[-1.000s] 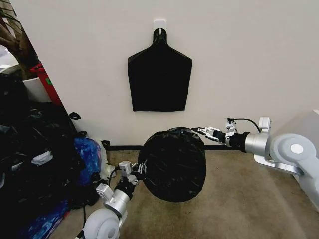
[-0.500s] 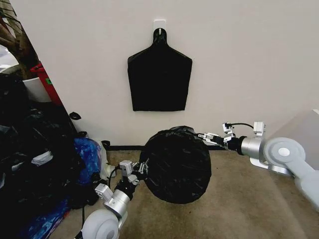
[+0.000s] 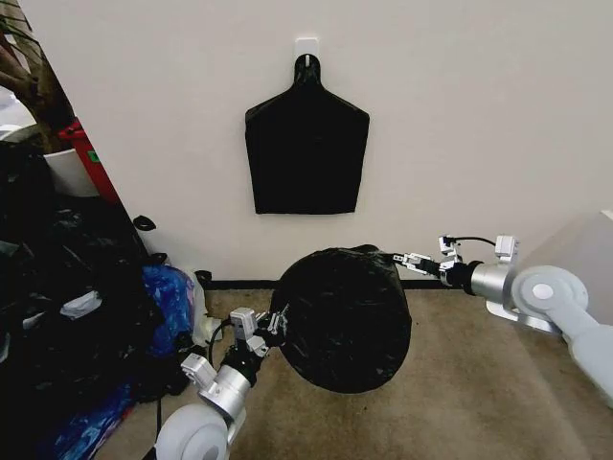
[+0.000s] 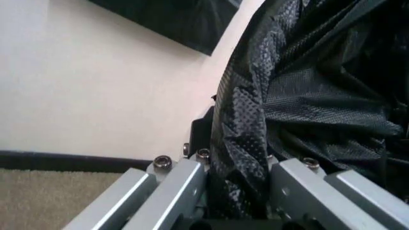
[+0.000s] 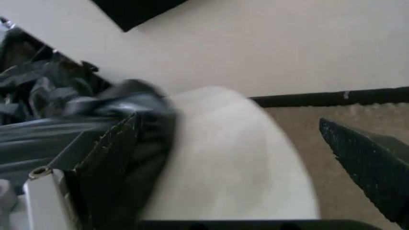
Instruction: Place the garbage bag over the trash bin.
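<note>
The glossy black garbage bag [image 3: 345, 321] is stretched over the round trash bin and hides it in the head view. My left gripper [image 3: 271, 331] is at the bag's left edge. In the left wrist view this gripper [image 4: 236, 163] is shut on a wrinkled fold of the bag [image 4: 288, 96]. My right gripper [image 3: 407, 259] is at the bag's upper right edge. In the right wrist view it [image 5: 227, 124] stands open, its fingers wide apart. The white trash bin [image 5: 230, 163] bulges between them, and the bag [image 5: 128, 120] bunches against one finger [image 5: 96, 163].
A flat black bundle [image 3: 306, 153] hangs on the wall above. A blue plastic bag [image 3: 168, 302] and a heap of black bags [image 3: 57, 316] crowd the left side. White box-like furniture [image 3: 584, 254] stands at the right. Beige carpet [image 3: 479, 383] lies open in front.
My right gripper has drawn back to the right along the bag's upper edge. The covered bin has shifted slightly right. The left gripper has kept its hold.
</note>
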`<state>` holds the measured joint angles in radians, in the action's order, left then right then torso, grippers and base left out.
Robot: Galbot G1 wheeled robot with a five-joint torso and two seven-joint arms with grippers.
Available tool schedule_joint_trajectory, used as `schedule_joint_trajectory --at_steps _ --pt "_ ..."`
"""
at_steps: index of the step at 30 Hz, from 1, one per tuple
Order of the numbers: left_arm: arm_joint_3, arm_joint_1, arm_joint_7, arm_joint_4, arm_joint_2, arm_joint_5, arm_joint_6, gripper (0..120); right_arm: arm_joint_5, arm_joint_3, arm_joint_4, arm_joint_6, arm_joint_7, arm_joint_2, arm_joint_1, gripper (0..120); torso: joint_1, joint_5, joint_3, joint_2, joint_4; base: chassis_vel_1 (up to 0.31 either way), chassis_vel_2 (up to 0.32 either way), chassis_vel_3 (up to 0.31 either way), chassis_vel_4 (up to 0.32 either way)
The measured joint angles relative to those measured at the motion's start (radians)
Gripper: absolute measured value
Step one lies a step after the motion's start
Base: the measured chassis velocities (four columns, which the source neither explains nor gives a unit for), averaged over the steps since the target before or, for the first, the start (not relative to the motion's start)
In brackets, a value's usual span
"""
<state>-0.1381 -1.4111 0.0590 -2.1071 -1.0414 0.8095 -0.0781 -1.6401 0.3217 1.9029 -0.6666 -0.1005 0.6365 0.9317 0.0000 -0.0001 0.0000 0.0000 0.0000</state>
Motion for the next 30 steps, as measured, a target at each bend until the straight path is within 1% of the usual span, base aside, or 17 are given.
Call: schedule_joint_trajectory --at_steps 6,10,11,14,15,16,17,18,20,22,24,25,27,28,30 --pt "-0.006 0.017 0.027 0.039 -0.009 0.049 0.021 1 -0.016 0.013 0.038 0.001 -0.001 -0.011 0.003 100 0.000 0.0000 0.000 0.000 -0.0001 0.000 0.000 0.000 0.000" --pt "-0.010 0.027 0.064 0.068 -0.018 0.105 0.041 1 -0.033 0.065 0.074 0.009 -0.008 -0.006 0.018 100 0.000 -0.0002 0.000 0.000 0.0001 0.000 0.000 0.000 0.000" --pt "-0.010 0.027 0.064 0.068 -0.018 0.105 0.041 1 -0.033 0.065 0.074 0.009 -0.008 -0.006 0.018 100 0.000 -0.0002 0.000 0.000 0.0001 0.000 0.000 0.000 0.000" --pt "-0.013 0.037 0.120 0.074 -0.025 0.157 0.063 1 -0.036 0.119 0.102 0.018 -0.011 0.012 0.056 100 0.000 -0.0002 0.000 0.000 -0.0002 0.000 0.000 0.000 0.000" --pt "-0.026 0.032 0.152 0.069 -0.032 0.184 0.072 1 -0.034 0.133 0.112 0.024 -0.010 0.029 0.068 100 0.000 -0.0003 0.000 0.000 -0.0010 0.000 0.000 0.000 0.000" --pt "-0.037 0.026 0.182 0.061 -0.036 0.208 0.078 1 -0.026 0.139 0.118 0.033 -0.001 0.045 0.078 100 0.000 0.0003 0.000 0.000 0.0002 0.000 0.000 0.000 0.000" --pt "-0.037 0.026 0.182 0.061 -0.036 0.208 0.078 1 -0.026 0.139 0.118 0.033 -0.001 0.045 0.078 100 0.000 0.0003 0.000 0.000 0.0002 0.000 0.000 0.000 0.000" --pt "-0.042 0.027 0.208 0.057 -0.037 0.231 0.082 1 -0.009 0.157 0.126 0.041 0.016 0.060 0.102 100 0.000 0.0007 0.000 0.000 0.0006 0.000 0.000 0.000 0.000" --pt "-0.049 0.042 0.265 0.054 -0.037 0.298 0.094 1 0.045 0.210 0.139 0.056 0.065 0.091 0.184 100 0.000 -0.0005 0.000 0.000 0.0007 0.000 0.000 0.000 0.000" --pt "-0.051 0.060 0.310 0.051 -0.035 0.367 0.102 1 0.104 0.241 0.144 0.075 0.118 0.111 0.266 100 0.000 0.0004 0.000 0.000 -0.0001 0.000 0.000 0.000 0.000" --pt "-0.051 0.076 0.346 0.049 -0.036 0.427 0.111 1 0.162 0.264 0.145 0.093 0.176 0.134 0.342 100 0.000 0.0003 0.000 0.000 -0.0006 0.000 0.000 0.000 0.000" --pt "-0.051 0.076 0.346 0.049 -0.036 0.427 0.111 1 0.162 0.264 0.145 0.093 0.176 0.134 0.342 100 0.000 0.0003 0.000 0.000 -0.0006 0.000 0.000 0.000 0.000" --pt "-0.050 0.090 0.381 0.046 -0.036 0.489 0.121 1 0.218 0.276 0.145 0.108 0.232 0.168 0.408 100 0.000 0.0002 0.000 0.000 -0.0006 0.000 0.000 0.000 0.000" --pt "-0.050 0.093 0.388 0.046 -0.036 0.501 0.122 1 0.229 0.277 0.145 0.112 0.242 0.176 0.421 100 0.000 0.0001 0.000 0.000 -0.0004 0.000 0.000 0.000 0.000" --pt "-0.049 0.106 0.418 0.043 -0.036 0.561 0.132 1 0.276 0.277 0.148 0.131 0.280 0.212 0.474 100 0.000 0.0000 0.000 0.000 0.0001 0.000 0.000 0.000 0.000"
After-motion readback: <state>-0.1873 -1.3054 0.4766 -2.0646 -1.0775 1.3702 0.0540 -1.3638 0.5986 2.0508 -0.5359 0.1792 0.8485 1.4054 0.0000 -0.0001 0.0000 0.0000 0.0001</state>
